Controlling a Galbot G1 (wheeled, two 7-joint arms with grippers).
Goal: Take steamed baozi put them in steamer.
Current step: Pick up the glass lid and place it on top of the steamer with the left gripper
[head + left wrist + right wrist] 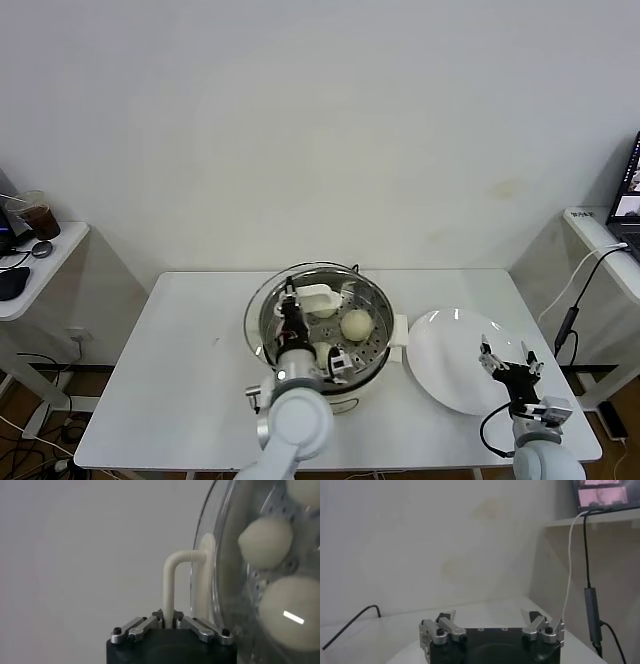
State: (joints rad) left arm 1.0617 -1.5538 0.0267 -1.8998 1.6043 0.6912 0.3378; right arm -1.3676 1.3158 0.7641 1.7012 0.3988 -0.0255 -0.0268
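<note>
left gripper (170, 625): it's clamping tight on the white handle (172, 587) of the glass lid (222, 560), holding the lid over the steamer (372, 300). In the wrist view the lid is sitting edge-on to the camera, so it looks tilted rather than flat.

right gripper (508, 364): it's hanging over the near-right part of the white plate (445, 350) with its jaws spread wide and nothing in them. Basically parked.

baozi (356, 324): one bun is showing clearly in the steamer basket from the head view, right of centre. Through the glass in the left wrist view I'm counting at least two more pale round ones on the perforated floor. Can't tell if all four are in there, the arm is covering part of the basket.

plate status: I'm not spotting any buns on it, so the loading part is probably done.

step in hand: I'm guessing it's the lid going on or coming off, can't say which from this.

how to do it well: if it's going on, I'd be levelling the lid first, centring it over the rim, and lowering slowly so the edge isn't catching the steel wall or squashing a bun. Letting go only once it's resting evenly all round.

table (190, 380): white, the cooker is sitting mid-table.
</note>
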